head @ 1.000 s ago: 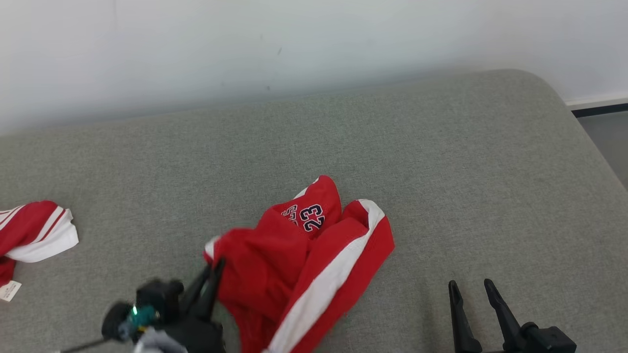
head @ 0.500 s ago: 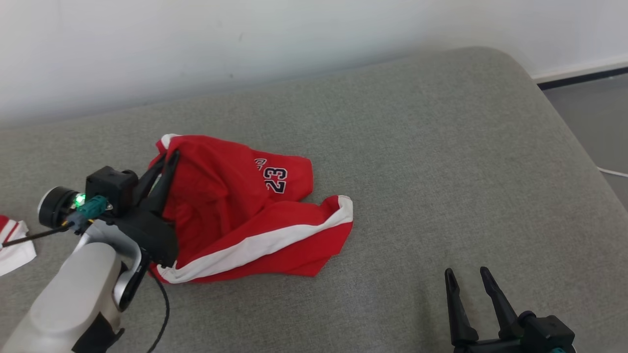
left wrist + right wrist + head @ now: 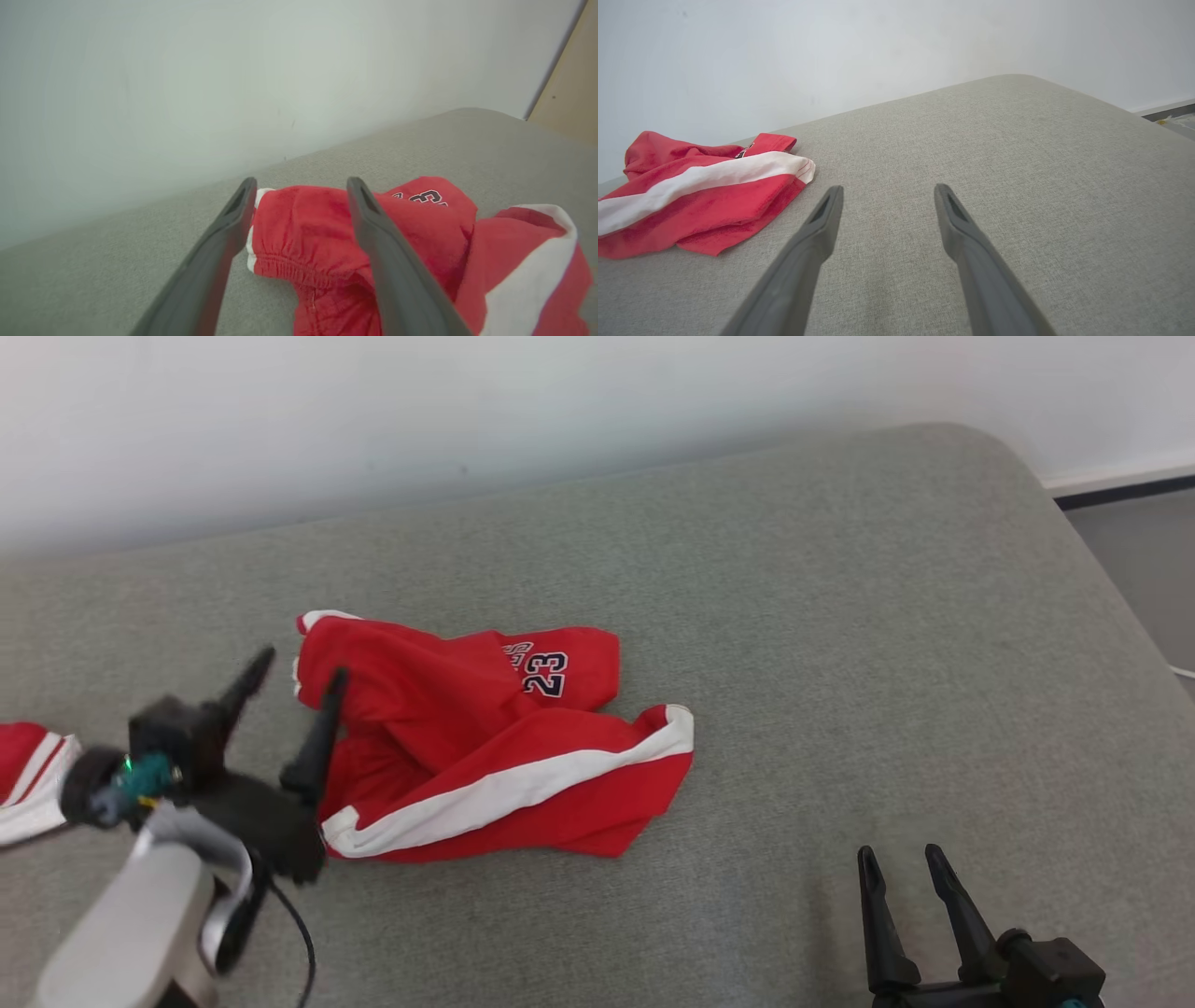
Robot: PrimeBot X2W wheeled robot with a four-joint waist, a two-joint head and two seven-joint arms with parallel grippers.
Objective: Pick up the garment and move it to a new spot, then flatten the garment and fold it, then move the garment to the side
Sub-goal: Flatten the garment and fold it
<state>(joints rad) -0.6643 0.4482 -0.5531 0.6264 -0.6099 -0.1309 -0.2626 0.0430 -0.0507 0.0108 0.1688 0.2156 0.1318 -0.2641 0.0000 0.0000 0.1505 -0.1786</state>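
So, cushion [image 3: 840,616]: a big grey padded top running back to the pale wall [image 3: 560,411]. My head camera has swung over the last second, so I don't read the shifted picture as things moving.
Shorts [image 3: 485,756]: red, with a white side stripe [image 3: 504,789] and the number 23 [image 3: 544,674] facing up. They lie crumpled left of centre on the cushion, with one leg flopped across the other. A second ago they were bunched up and being dragged. Now they rest under their own weight.
Other garment [image 3: 33,775]: a second red-and-white piece at the left edge, well apart from the shorts.
Left claw [image 3: 303,665]: this is the change. Half a second ago it was pinched shut on the waist corner. Now its jaws stand wide apart and hold nothing.
Right claw [image 3: 897,851]: spread wide and empty, low at the near right, well apart from the shorts. It looks the same as a second ago.
Waistband [image 3: 280,275]: in the left wrist view the elastic edge lies loose between the two fingers, gripped by neither.
Meaning: I judge the move to a new spot done, since the release ends that step. Flattening comes next, and nothing is folded yet.
Next grab: I think each claw wants a waist corner so I can pull the cloth out flat. The overlapped leg may catch and stay doubled.
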